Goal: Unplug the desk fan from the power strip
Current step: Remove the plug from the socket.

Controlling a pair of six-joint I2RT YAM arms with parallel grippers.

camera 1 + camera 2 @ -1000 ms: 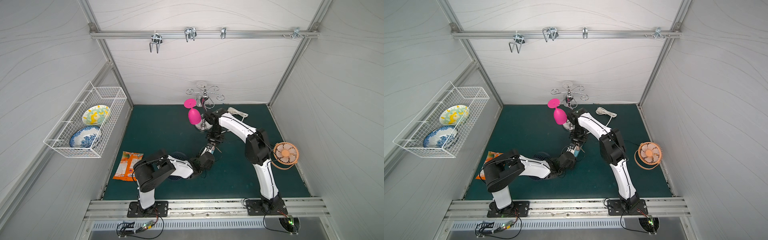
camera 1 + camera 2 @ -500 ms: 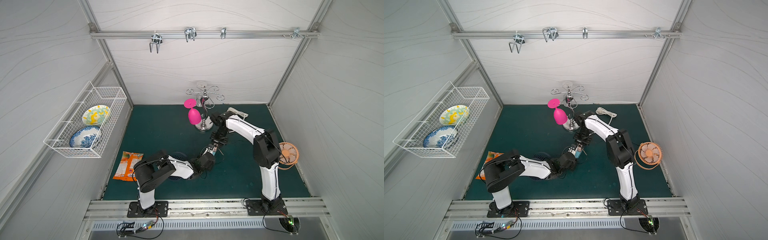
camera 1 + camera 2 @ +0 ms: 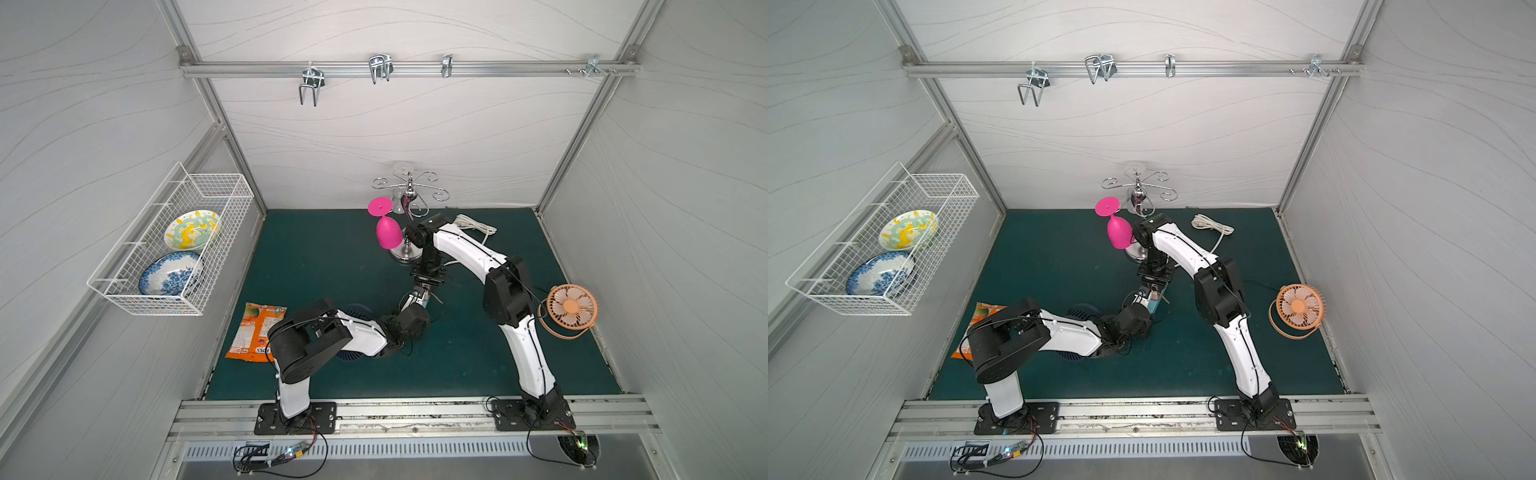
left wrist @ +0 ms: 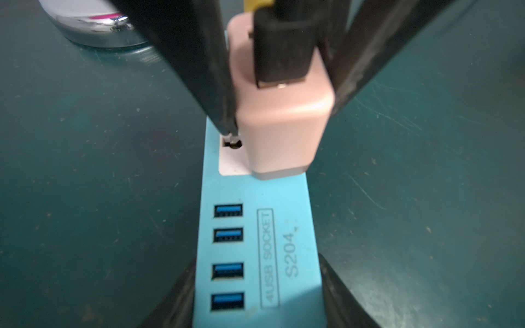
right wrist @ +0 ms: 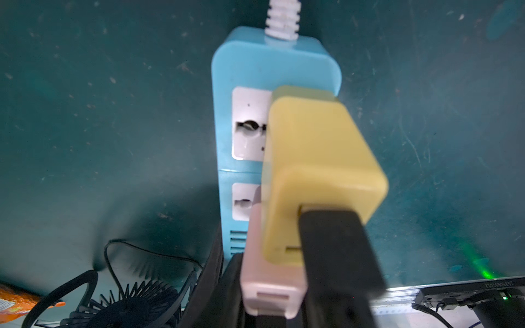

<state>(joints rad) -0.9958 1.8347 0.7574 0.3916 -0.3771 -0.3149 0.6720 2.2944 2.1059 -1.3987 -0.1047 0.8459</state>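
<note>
Out in the middle of the green mat [image 3: 324,266], both arms are leaning in over the power strip [image 4: 287,227], which is lying flat with its white cord [image 5: 282,22] running off toward the back wall. From where I'm standing, the left gripper [image 4: 255,278] is pinching the strip at its USB end, a finger pressing on either long side, so it is acting as the anchor. The right gripper [image 4: 281,119] is reaching down from above and squeezing a pink adapter [image 4: 284,142] between its two black fingers, the jaws drawn in with only that little block between them. A black USB plug [image 4: 281,48] is sitting in the adapter's top. Just beside it, in the outlet nearer the cord, a yellow adapter [image 5: 321,159] is standing with what looks like a black plug of its own.

As for progress, I'm judging that the grasp is done and the pull is what is left. The pink adapter's base is resting on the white socket face, perhaps tipping a touch, and no prongs are showing. Two fans are sitting on the mat — an orange fan [image 3: 571,309] well off to the right and a dark blue fan [image 5: 136,304] close by the left arm — and I'm not managing to follow either cable to its adapter. So I cannot tell whether the pink one is the right one.
</note>
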